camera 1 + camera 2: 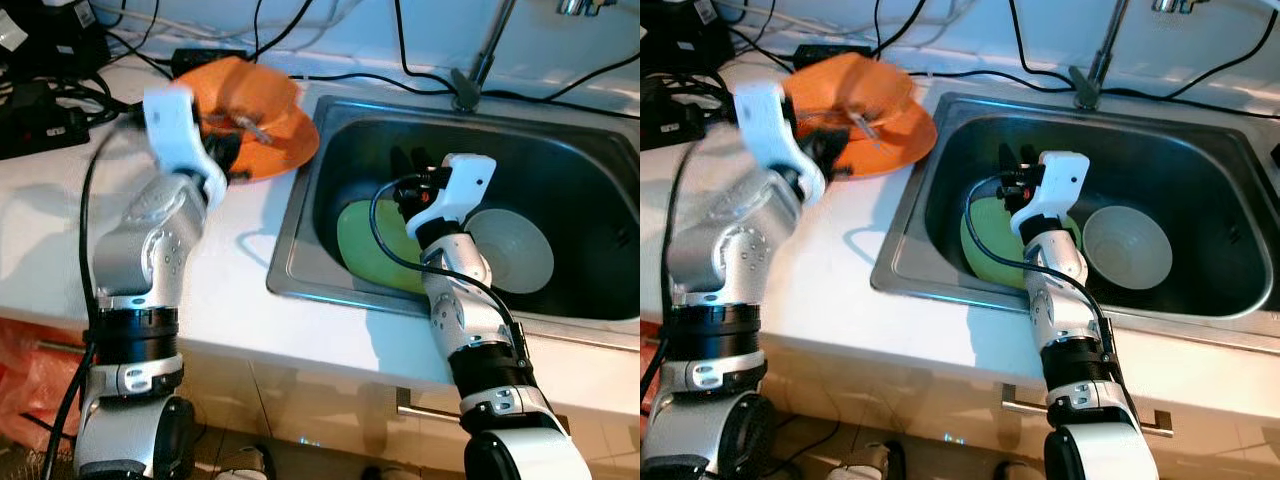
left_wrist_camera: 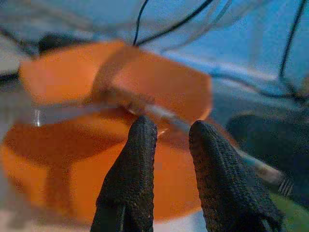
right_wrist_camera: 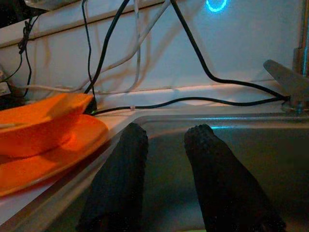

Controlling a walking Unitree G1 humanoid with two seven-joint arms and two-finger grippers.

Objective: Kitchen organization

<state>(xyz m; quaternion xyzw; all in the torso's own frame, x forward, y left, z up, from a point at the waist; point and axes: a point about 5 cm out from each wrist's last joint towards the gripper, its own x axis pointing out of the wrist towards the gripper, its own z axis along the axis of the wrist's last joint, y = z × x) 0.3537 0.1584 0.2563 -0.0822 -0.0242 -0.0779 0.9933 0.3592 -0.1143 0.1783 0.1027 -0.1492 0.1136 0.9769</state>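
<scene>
While both arms are raised over the white counter (image 1: pixel 240 290), 2 work areas can be told apart. At about 10 o'clock in the head views, an orange bowl (image 1: pixel 225 85) is seen resting on an orange plate (image 1: pixel 285 140), just beside the left rim of the steel sink (image 1: pixel 300 215). A slim metal utensil (image 2: pixel 159 118) is laid across the bowl, its type not being clear. The left gripper (image 2: pixel 166 140) is held at the bowl's near edge, with its 2 black fingers (image 2: pixel 137 164) parted by a narrow gap and nothing clamped between them; the utensil is seen just beyond the tips.

Toward 3 o'clock, a green plate (image 1: pixel 370 245) and a pale bowl (image 1: pixel 515 250) are lying side by side in the sink basin. The right gripper (image 3: pixel 166 137) is held over the sink above the green plate, its fingers slightly apart and empty. At 12 o'clock the faucet base (image 1: pixel 465 90) is mounted behind the sink, and black cables (image 1: pixel 560 90) are strung along the back of the counter.
</scene>
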